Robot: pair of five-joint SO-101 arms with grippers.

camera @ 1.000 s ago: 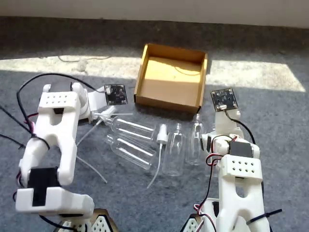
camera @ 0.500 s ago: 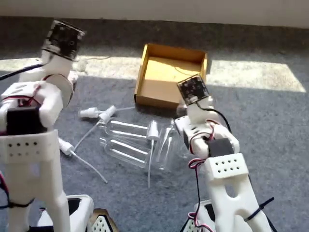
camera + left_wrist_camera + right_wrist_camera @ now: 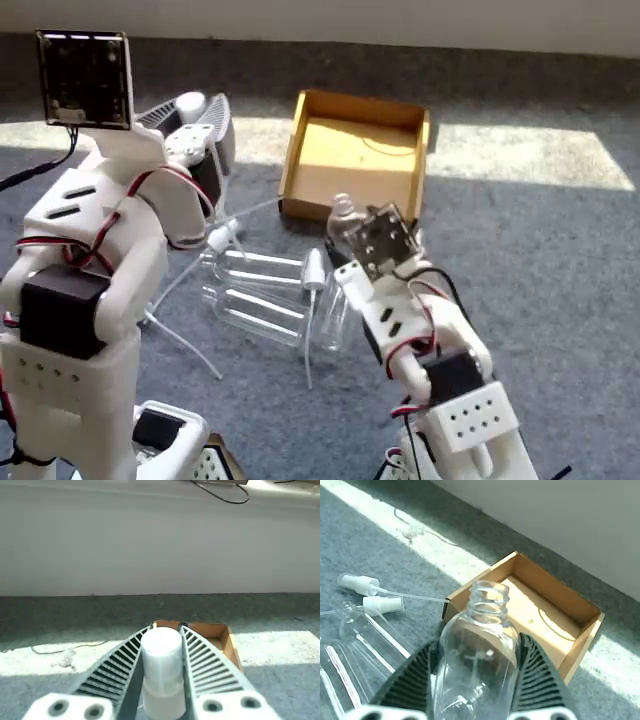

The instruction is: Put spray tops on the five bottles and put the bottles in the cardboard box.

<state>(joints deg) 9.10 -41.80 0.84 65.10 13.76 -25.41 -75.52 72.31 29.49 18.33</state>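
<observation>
My left gripper (image 3: 200, 115) is raised above the carpet and shut on a white spray top (image 3: 161, 665), whose thin tube (image 3: 216, 185) hangs down. Beside the cardboard box (image 3: 296, 150), my right gripper (image 3: 347, 238) is shut on a clear bottle (image 3: 476, 652) and holds it off the floor, its open neck (image 3: 343, 208) pointing up. Three more clear bottles (image 3: 262, 268) (image 3: 255, 310) (image 3: 335, 312) lie on the carpet between the arms. Four loose spray tops (image 3: 222, 238) (image 3: 315, 270) lie near them. The box (image 3: 580, 615) holds no bottles.
Grey carpet covers the floor, with a sunlit strip across the far side behind the box. A thin cable (image 3: 165, 128) lies on the carpet left of the box. A pale wall (image 3: 160, 545) runs along the back. Open carpet lies right of the box.
My left arm rose from the carpet with a spray top in its gripper. My right arm swung left and lifted a bottle off the floor toward the box's near corner.
</observation>
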